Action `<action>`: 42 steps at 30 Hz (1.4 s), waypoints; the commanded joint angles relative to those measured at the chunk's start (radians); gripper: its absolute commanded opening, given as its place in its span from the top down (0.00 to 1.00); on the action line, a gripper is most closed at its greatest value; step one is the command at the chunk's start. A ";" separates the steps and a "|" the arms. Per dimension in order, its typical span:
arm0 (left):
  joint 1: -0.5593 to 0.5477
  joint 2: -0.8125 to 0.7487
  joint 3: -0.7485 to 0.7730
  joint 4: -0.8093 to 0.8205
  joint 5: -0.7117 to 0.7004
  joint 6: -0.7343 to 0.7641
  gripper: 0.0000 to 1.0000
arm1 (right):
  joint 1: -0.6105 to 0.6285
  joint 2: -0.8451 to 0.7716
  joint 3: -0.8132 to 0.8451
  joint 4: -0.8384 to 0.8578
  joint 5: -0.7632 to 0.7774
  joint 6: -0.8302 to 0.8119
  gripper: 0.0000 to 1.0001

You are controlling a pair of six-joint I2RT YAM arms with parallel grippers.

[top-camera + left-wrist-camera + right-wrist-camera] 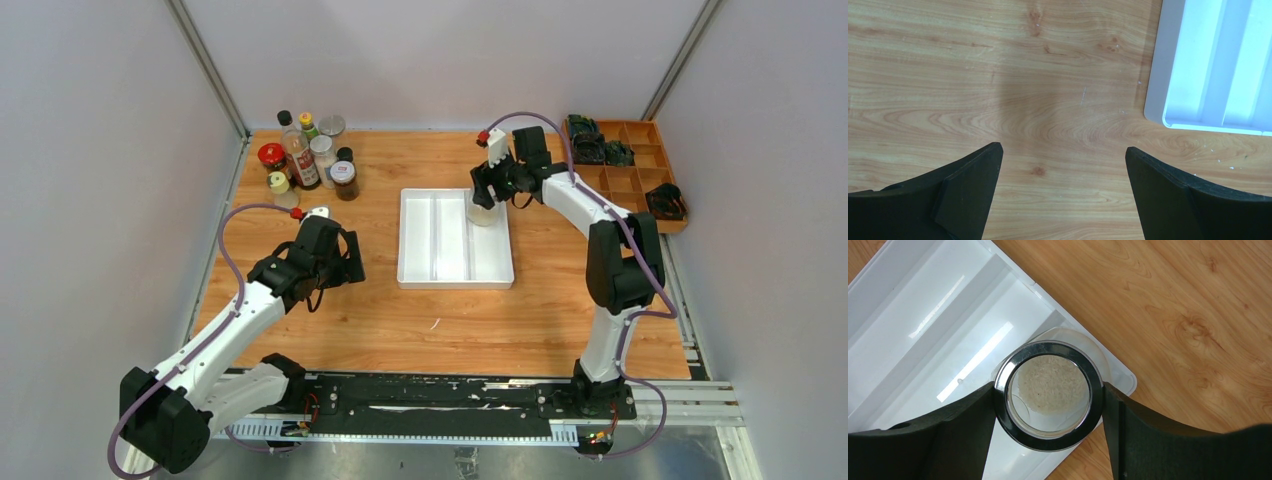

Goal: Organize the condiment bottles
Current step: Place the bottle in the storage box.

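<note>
The silver-rimmed clear glass jar [1049, 395] stood upright at the white tray's [923, 315] corner, the right claw [1049, 402] opening around it; the left claw [1063, 160] gaped wide.

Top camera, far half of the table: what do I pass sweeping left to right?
bottles → white tray → wooden compartment box

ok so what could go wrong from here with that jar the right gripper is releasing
1. The right gripper is releasing the jar right at the tray corner; released there, its base might catch the rim and tip.
2. The fingers are loosening around a smooth metal lid ring, so the jar could slip.
3. The other bottles stand packed together; the open left gripper may knock neighbours when it picks one.
</note>
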 commanded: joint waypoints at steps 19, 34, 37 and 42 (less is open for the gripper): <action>-0.002 -0.010 0.020 -0.012 0.005 0.007 0.00 | 0.043 0.033 0.089 -0.141 0.111 -0.004 0.12; 0.001 0.091 0.162 0.018 -0.030 0.094 0.00 | 0.157 -0.225 0.063 -0.165 0.381 0.127 0.06; 0.012 0.196 0.336 -0.048 -0.063 0.137 0.00 | 0.167 -0.375 0.012 -0.177 0.417 0.198 0.07; 0.082 0.315 0.551 -0.085 -0.018 0.217 0.00 | 0.184 -0.566 -0.092 -0.222 0.379 0.293 0.06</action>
